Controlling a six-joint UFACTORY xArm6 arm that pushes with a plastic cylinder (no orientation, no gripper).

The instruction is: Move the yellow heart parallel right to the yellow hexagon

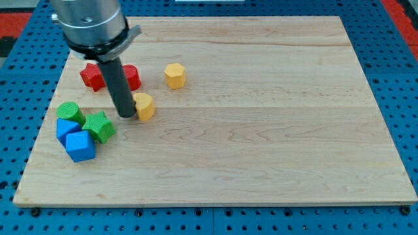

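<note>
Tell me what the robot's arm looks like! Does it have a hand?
No hand. The arm ends in a shiny grey metal cylinder with a small bracket on its side. A straight dark grey rod hangs from it. My tip is the plain round end, without markings or cables in view.

Two yellow blocks (175, 75), two red (93, 76), two green (98, 126), two blue (80, 146), pale wooden board (261, 130), blue pegboard (19, 98).

One high, front-on view tilted down over the whole wooden board (261, 130), moderately near.
</note>
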